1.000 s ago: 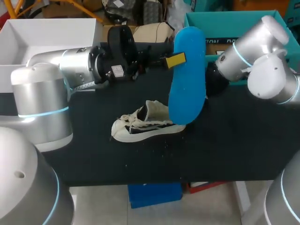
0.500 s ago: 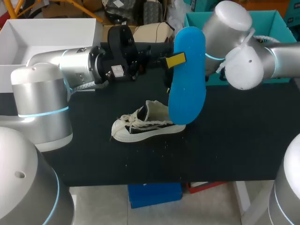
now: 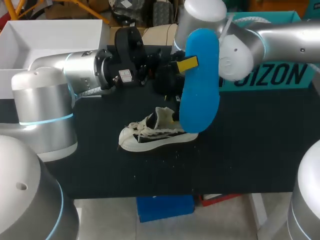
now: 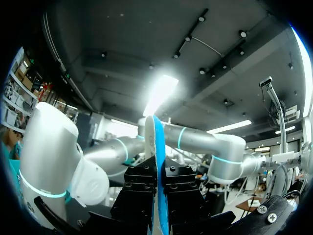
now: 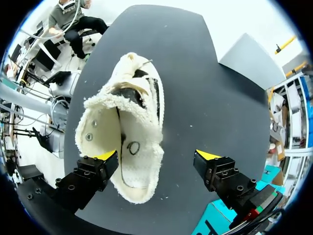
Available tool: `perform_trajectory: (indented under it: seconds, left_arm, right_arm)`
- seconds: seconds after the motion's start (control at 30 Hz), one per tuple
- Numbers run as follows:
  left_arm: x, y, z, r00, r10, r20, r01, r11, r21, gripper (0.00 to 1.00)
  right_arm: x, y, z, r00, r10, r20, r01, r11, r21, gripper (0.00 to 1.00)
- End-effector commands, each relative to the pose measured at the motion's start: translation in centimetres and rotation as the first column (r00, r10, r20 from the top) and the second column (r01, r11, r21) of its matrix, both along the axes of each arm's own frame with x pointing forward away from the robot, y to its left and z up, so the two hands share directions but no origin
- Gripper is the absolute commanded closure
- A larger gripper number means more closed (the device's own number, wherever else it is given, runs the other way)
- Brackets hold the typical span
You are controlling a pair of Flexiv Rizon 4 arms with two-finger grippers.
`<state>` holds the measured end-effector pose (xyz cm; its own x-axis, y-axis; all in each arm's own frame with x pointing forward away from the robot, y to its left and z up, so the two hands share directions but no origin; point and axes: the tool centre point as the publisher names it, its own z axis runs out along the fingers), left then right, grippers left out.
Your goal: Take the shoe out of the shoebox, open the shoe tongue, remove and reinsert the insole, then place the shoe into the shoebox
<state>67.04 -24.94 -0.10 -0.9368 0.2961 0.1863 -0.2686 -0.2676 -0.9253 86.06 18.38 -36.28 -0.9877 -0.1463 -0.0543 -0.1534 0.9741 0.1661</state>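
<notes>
Blue insole point(image 3: 200, 80) looks light and bendy, pinched at its edge by left gripper point(image 4: 159, 188); right gripper point(image 5: 157, 155) hangs spread above the soft shoe point(image 5: 122, 142).

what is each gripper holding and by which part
The left gripper holds the blue insole upright, pinched across its faces in its upper part. The right gripper is open over the shoe, holding nothing.

1. Your left arm point(image 3: 80, 70) comes in from the left and lies roughly level, wrist turned toward the middle.
2. Your left gripper point(image 4: 160, 196) has its fingers point(image 4: 139, 193) pressed together on the insole point(image 4: 156, 142), one on each face.
3. Your right arm point(image 3: 280, 37) comes in from the right and extends past the middle, wrist bent downward.
4. Your right gripper point(image 5: 156, 156) points down, its fingers point(image 5: 220, 171) spread wide and gripping nothing. It is mostly hidden in the head view, so its height is hard to judge.
</notes>
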Motion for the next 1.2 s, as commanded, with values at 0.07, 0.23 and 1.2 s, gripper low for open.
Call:
perform_trajectory:
  seconds: [0.07,0.23,1.2]
  left_arm:
    - [0.0,0.0,-0.1,1.0,-0.001,0.001,0.001,1.0,-0.001,1.0]
    - [0.0,0.0,-0.1,1.0,-0.001,0.001,0.001,1.0,-0.001,1.0]
    - [0.0,0.0,-0.1,1.0,-0.001,0.001,0.001,1.0,-0.001,1.0]
  right_arm:
    - [0.1,1.3,-1.2,1.0,-0.006,-0.001,0.006,0.994,-0.11,0.0]
    - [0.0,1.8,-1.9,1.0,-0.008,-0.022,0.006,0.995,-0.099,0.0]
    - [-0.3,2.7,-4.1,0.997,0.027,-0.074,-0.03,0.999,-0.037,1.0]
